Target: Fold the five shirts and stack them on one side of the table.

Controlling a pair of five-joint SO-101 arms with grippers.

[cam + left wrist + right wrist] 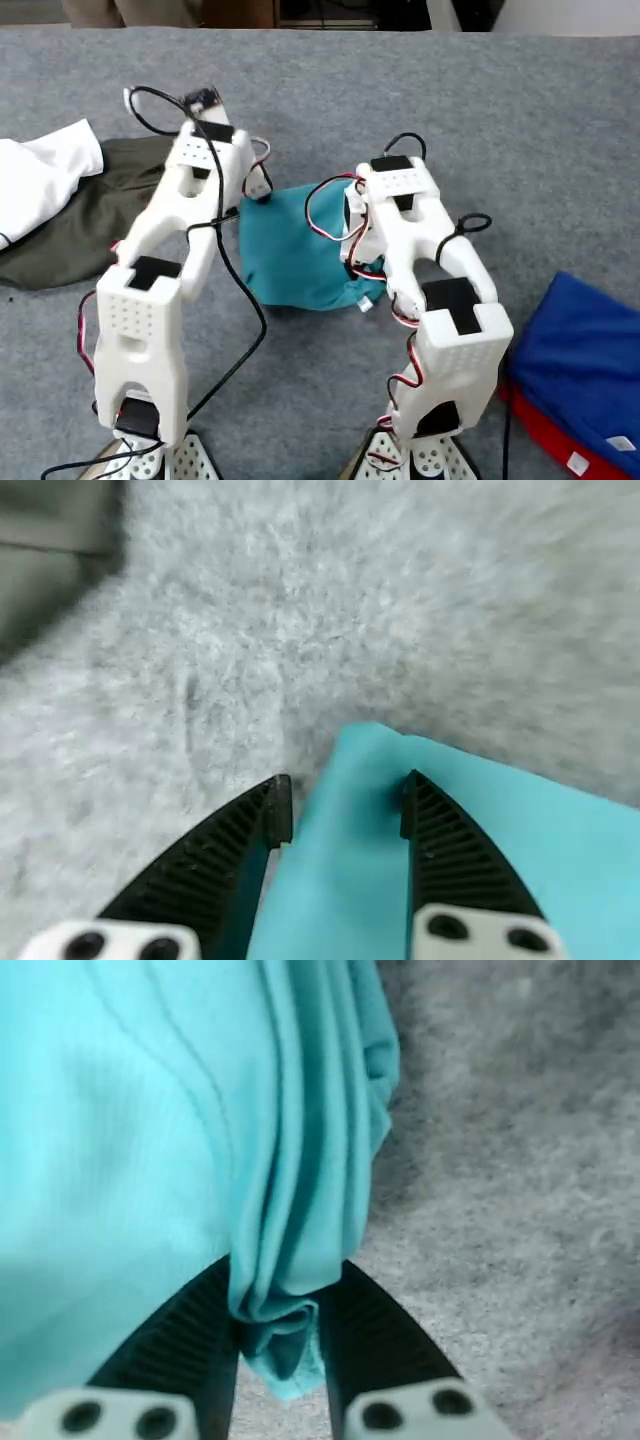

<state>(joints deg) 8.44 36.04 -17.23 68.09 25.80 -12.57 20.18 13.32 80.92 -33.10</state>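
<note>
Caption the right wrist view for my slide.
Right claw shut on a bunched fold of the teal shirt, grey table behind.

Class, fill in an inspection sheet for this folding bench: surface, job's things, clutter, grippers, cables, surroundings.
Surface: grey fuzzy table cover.
Job's things: teal shirt mid-table; white shirt over olive shirt on the left; blue shirt on red shirt on the right.
Clutter: nothing seen.
Grippers: left gripper open at teal shirt's corner; right gripper shut on its bunched edge.
Cables: black cable loops beside left arm; coloured wires on right arm.
Surroundings: room beyond far edge, unclear.
</note>
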